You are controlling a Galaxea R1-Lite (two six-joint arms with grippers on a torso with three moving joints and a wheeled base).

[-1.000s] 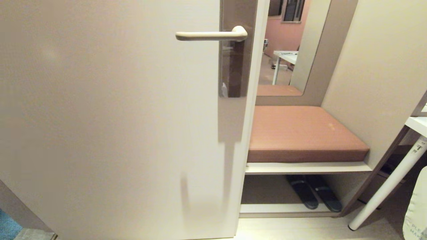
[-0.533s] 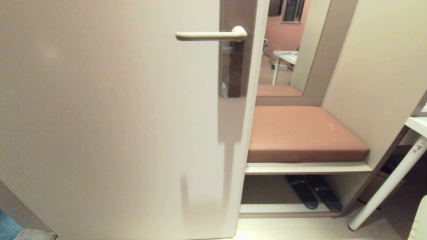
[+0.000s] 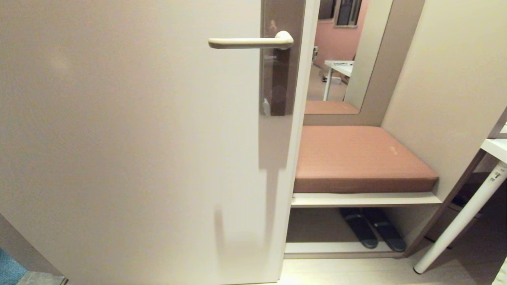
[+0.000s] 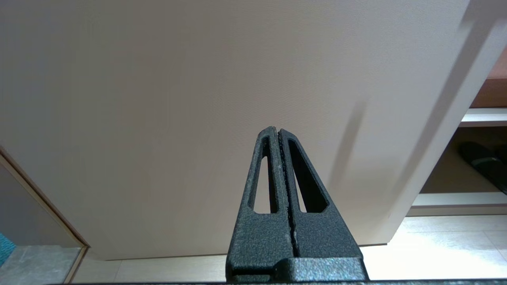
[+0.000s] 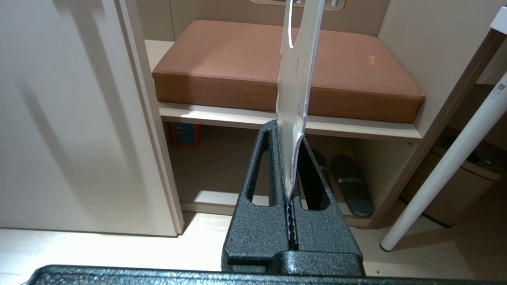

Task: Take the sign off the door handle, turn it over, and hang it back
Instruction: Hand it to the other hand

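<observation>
Since the earlier frame, the sign (image 5: 295, 91) has dropped almost fully out of the head view at its lower right corner, where a larger white part of it showed before. In the right wrist view it stands edge-on, white face visible, clamped between the fingers of the right gripper (image 5: 288, 136), which is clenched on its lower end. Its hole end points up, in front of the brown seat cushion (image 5: 222, 67). The door handle (image 3: 251, 41) is bare and level on its brownish-grey backplate (image 3: 282, 79) on the cream door (image 3: 130, 150). The left gripper (image 4: 278, 132) is closed on nothing, low and facing the door. Dark slippers (image 3: 372, 231) lie on the shelf under the cushion; a white desk leg (image 3: 459, 221) stands at right.
</observation>
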